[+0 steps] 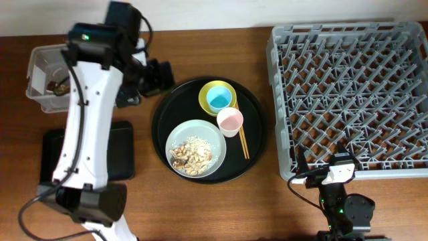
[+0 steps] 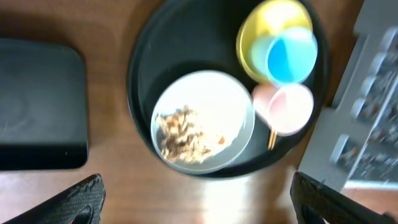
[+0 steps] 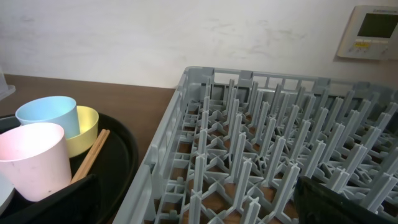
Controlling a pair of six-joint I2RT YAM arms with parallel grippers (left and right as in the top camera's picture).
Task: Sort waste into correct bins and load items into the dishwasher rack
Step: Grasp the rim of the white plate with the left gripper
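Fingers (image 2: 78, 202) of the left pincer (image 2: 198, 186) stand wide apart in the left wrist view, holding nothing (the picture is blurred). Straight ahead of this pincer the pale grey plate (image 2: 211, 93) lies on the round black tray (image 2: 174, 43), carrying rice with brown food pieces (image 2: 186, 134). Further ahead and to the right, the light-blue cup (image 2: 291, 55) sits in the yellow bowl (image 2: 252, 37). The pink cup (image 2: 287, 109) stands just beside the plate, with the chopsticks (image 2: 272, 138) peeping out from under it. Off to the pincer's left, the shallow black rectangular tray (image 2: 37, 106) rests on the tabletop (image 2: 106, 37).

From the right wrist, the right pincer (image 3: 196, 190) is likewise spread wide and empty. The dishwasher rack (image 3: 267, 143) fills the space directly ahead. To this pincer's left are the pink cup, the light-blue cup in its bowl, and the chopsticks lying just beside the bowl.

Overhead, the left pincer hangs between the clear tub (image 1: 37, 94) and the round black tray; the tub, behind it, holds something brown (too small to name). The right pincer sits at the rack's edge.
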